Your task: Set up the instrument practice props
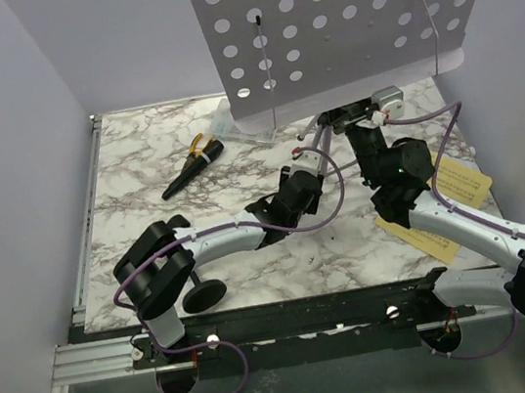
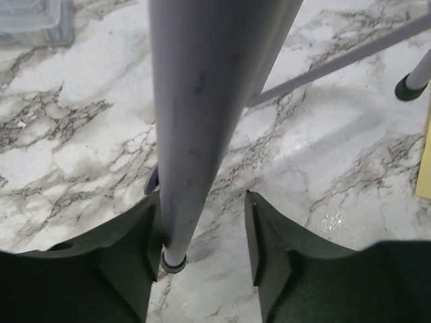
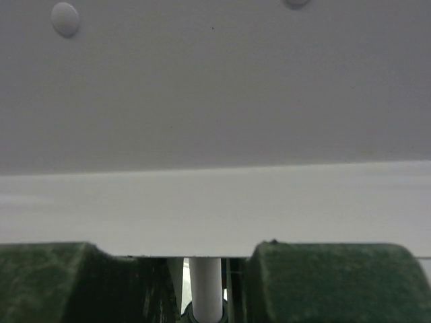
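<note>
The lilac hole-punched music stand (image 1: 345, 21) stands upright at the back middle of the table. My left gripper (image 1: 307, 150) is open low at its tripod. In the left wrist view one lilac leg (image 2: 192, 134) with a dark-ringed foot rests against the left finger (image 2: 135, 262) of that gripper (image 2: 202, 222). My right gripper (image 1: 345, 117) sits under the stand's shelf (image 3: 215, 208). Its jaws stand either side of the white pole (image 3: 205, 289) with gaps, and their tips are hidden. The black microphone (image 1: 190, 173) lies at the back left. The round-based mic stand (image 1: 203, 294) sits front left. Yellow sheet-music pages (image 1: 463, 181) lie at the right.
Yellow-handled pliers (image 1: 201, 149) lie against the microphone's far end. A clear plastic box (image 1: 221, 119) sits behind them, partly hidden by the music stand, and shows in the left wrist view (image 2: 34, 20). Other tripod legs (image 2: 350, 57) cross the marble. Walls close the left and back.
</note>
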Robot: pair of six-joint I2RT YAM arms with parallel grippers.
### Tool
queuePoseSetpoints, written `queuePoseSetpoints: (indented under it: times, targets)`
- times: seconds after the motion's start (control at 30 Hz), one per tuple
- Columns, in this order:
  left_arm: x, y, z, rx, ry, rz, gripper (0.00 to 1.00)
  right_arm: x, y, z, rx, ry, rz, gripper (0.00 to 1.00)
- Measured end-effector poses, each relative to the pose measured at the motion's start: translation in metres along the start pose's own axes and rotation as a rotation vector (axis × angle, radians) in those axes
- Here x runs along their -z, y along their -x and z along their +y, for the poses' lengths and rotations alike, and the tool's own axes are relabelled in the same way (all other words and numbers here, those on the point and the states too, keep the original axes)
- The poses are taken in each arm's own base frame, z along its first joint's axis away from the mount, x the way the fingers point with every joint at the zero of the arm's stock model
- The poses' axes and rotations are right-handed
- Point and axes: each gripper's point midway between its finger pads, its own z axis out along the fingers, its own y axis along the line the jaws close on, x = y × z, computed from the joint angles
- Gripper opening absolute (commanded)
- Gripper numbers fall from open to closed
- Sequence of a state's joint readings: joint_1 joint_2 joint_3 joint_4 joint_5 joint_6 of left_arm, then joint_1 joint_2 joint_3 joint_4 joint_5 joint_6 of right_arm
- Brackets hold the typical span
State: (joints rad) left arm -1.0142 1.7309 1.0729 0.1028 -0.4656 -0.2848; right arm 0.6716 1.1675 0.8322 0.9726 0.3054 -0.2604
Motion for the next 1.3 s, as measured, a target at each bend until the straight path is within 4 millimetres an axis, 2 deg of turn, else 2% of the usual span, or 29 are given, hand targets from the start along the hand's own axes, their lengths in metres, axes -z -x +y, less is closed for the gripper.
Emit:
queuePoseSetpoints:
  times: [0.1, 0.17, 0.23, 0.33, 0.43, 0.6, 0.73, 0.87, 1.0, 1.13, 1.3]
  targets:
    - [-0.001, 0.016, -0.002, 0.017, 0.004, -0.035, 0.69, -0.001, 0.005, -0.003, -0.007, -0.011, -0.020, 0.01]
    - [-0.001, 0.031, -0.005, 0.032, -0.001, -0.070, 0.78, -0.001, 0.007, -0.003, -0.016, -0.015, -0.027, 0.01]
    - [0.000, 0.043, -0.008, 0.046, -0.009, -0.099, 0.82, -0.001, 0.007, -0.003, -0.024, -0.017, -0.030, 0.01]
    - [0.002, 0.055, -0.008, 0.062, -0.011, -0.136, 0.81, -0.001, 0.007, -0.003, -0.040, -0.019, -0.029, 0.01]
    - [0.006, 0.069, -0.005, 0.077, 0.005, -0.181, 0.73, -0.001, 0.007, -0.004, -0.059, -0.025, -0.027, 0.01]
    - [0.017, 0.104, 0.004, 0.087, 0.041, -0.298, 0.63, -0.001, 0.006, -0.003, -0.083, -0.028, -0.026, 0.01]
    - [0.019, 0.117, 0.007, 0.079, 0.056, -0.338, 0.64, -0.001, 0.005, -0.003, -0.086, -0.027, -0.023, 0.01]
    - [0.018, 0.110, 0.008, 0.081, 0.055, -0.333, 0.65, -0.007, 0.005, -0.001, -0.082, -0.025, -0.019, 0.00]
    - [0.013, 0.079, 0.013, 0.071, 0.064, -0.281, 0.63, -0.016, 0.011, 0.002, -0.081, -0.018, -0.032, 0.01]
    - [0.010, 0.057, 0.022, 0.074, 0.073, -0.237, 0.52, -0.021, 0.016, 0.006, -0.078, -0.003, -0.042, 0.01]
    - [0.009, 0.053, 0.035, 0.118, 0.060, -0.213, 0.39, -0.026, 0.014, 0.011, -0.066, 0.017, -0.040, 0.01]
